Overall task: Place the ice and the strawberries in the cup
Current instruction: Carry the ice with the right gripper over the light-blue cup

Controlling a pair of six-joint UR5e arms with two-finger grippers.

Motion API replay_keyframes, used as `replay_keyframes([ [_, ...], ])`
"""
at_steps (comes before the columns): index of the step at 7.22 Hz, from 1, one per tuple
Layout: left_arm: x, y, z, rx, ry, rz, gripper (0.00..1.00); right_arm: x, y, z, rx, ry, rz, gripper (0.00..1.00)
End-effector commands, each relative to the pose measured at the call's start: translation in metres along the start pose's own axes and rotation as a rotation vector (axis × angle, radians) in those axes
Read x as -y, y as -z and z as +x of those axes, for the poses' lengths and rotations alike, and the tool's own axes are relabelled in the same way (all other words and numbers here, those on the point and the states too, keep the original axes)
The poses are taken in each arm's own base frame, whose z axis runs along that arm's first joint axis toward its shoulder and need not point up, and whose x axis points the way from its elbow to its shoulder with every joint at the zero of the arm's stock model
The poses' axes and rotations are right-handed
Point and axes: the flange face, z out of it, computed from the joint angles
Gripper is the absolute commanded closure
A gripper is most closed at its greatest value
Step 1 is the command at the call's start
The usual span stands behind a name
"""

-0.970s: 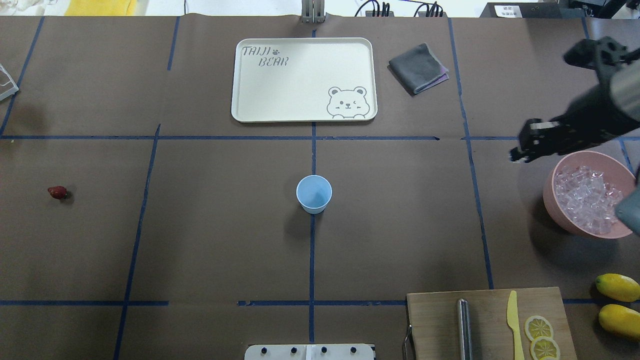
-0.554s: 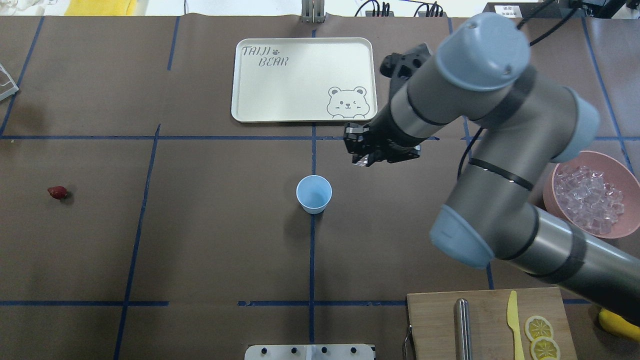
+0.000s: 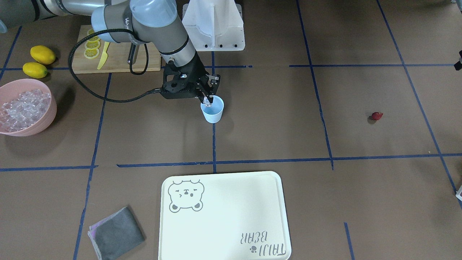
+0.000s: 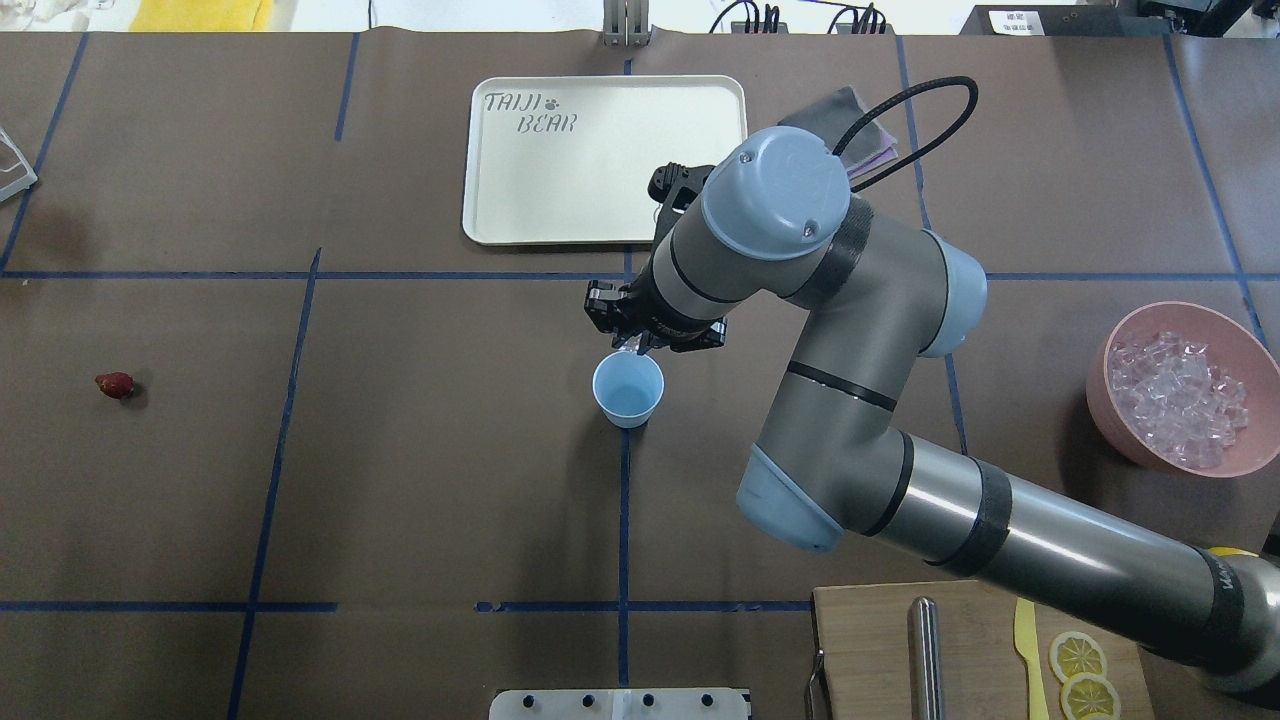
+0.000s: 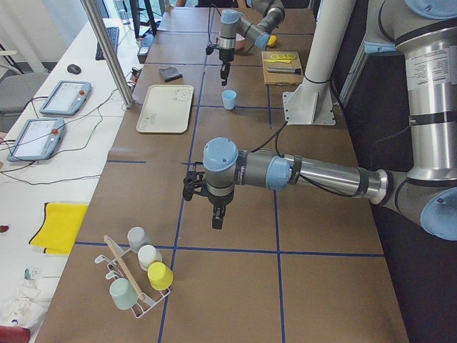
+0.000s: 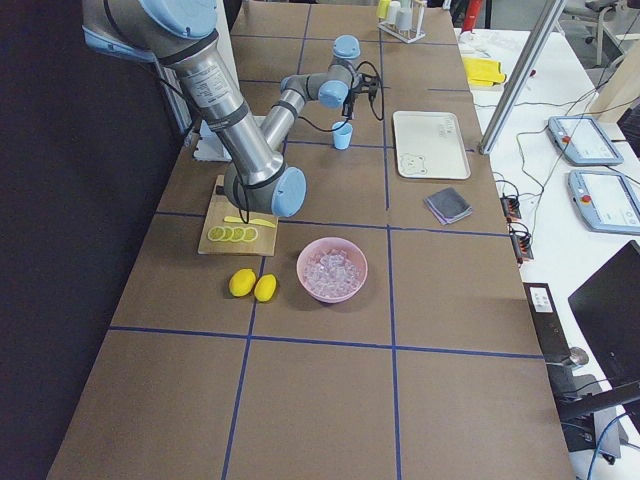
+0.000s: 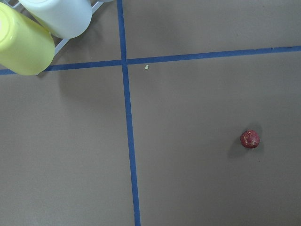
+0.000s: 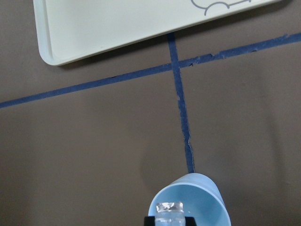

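The pale blue cup (image 4: 628,390) stands at the table's middle, also in the front view (image 3: 213,113). My right gripper (image 4: 638,345) hangs just above its far rim, shut on one clear ice cube (image 3: 207,103); the right wrist view shows the cube (image 8: 167,209) over the cup's mouth (image 8: 197,202). More ice (image 4: 1180,395) is heaped in the pink bowl (image 4: 1150,455) at the right. The dark red strawberry (image 4: 114,384) lies far left, and shows in the left wrist view (image 7: 249,139). My left gripper (image 5: 216,218) hovers above the table near it; I cannot tell if it is open.
A cream bear tray (image 4: 560,200) lies behind the cup, a grey cloth (image 3: 115,233) beside it. A cutting board (image 4: 880,640) with knife and lemon slices is front right, two lemons (image 3: 42,54) near it. A rack of cups (image 5: 136,275) stands far left.
My right arm has swung from the pink bowl leftward across the table to just above the cup, carrying an ice cube. The cup and the strawberry have not moved.
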Motion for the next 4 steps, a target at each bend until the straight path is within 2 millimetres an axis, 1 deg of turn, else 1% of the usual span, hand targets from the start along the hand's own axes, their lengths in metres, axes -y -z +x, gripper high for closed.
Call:
replay_keyframes([
  [1,-0.0002,-0.0015,-0.0016,0.0,0.003,-0.003,0.0,-0.0112,-0.0225,0.0035,-0.024,0.0,-0.02,0.83],
  [2,-0.0002,-0.0021,-0.0021,0.0,0.003,-0.004,0.0,-0.0106,-0.025,0.0062,-0.031,-0.003,-0.021,0.77],
  [3,-0.0002,-0.0021,-0.0021,0.0,0.004,-0.004,0.0,-0.0105,-0.0256,0.0071,-0.033,-0.003,-0.022,0.51],
  [4,-0.0002,-0.0021,-0.0021,0.0,0.003,-0.004,0.0,-0.0106,-0.0251,0.0062,-0.031,-0.003,-0.021,0.3],
])
